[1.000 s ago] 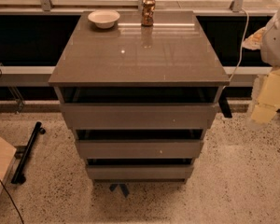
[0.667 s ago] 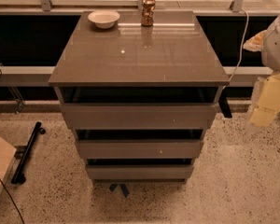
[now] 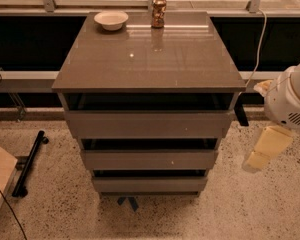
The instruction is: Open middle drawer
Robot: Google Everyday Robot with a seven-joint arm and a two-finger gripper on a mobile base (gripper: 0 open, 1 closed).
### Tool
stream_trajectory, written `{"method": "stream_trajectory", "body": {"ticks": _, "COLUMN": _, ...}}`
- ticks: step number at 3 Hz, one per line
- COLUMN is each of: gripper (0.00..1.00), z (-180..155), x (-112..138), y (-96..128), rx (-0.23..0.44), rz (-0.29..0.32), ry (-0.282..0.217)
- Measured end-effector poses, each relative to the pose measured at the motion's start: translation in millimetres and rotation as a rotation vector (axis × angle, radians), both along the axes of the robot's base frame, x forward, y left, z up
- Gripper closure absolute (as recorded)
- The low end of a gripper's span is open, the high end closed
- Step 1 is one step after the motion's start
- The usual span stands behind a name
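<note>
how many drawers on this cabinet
3, stacked under the tabletop: top drawer, middle drawer, bottom drawer. None looks hidden. The gripper hangs right of them, touching none.

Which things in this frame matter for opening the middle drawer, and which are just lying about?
For the job:
- middle drawer, second of three fronts
- gripper, low to the right of the cabinet, not touching it

Lying about:
- white bowl and can, at the back of the cabinet top
- black bar, on the floor to the left
</note>
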State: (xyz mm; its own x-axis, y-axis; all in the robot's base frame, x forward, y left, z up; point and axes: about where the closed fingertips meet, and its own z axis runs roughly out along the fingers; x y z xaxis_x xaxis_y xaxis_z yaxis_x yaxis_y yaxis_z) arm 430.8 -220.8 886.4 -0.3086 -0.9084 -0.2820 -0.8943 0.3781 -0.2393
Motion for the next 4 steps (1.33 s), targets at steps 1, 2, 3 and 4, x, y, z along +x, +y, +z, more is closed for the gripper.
{"method": "stream_trajectory", "body": {"ticks": 1, "gripper": 0.00, "z": 0, "x": 0, "y": 0, "rx": 0.000, "rz": 0.000, "ry": 0.000}}
{"method": "stream_trajectory", "body": {"ticks": 2, "gripper": 0.00, "z": -19, "x": -1, "y": 6, "rx": -0.028, "rz": -0.007, "ry": 0.011}}
{"method": "stream_trajectory", "body": {"ticks": 3, "gripper": 0.00, "z": -58, "x": -3, "y": 15, "rx": -0.039, "rz": -0.016, "ry": 0.036}}
{"method": "stream_trajectory", "body": {"ticks": 4, "gripper": 0.00, "z": -95, "x": -1, "y": 25, "rx": -0.033, "rz": -0.017, "ry": 0.038}}
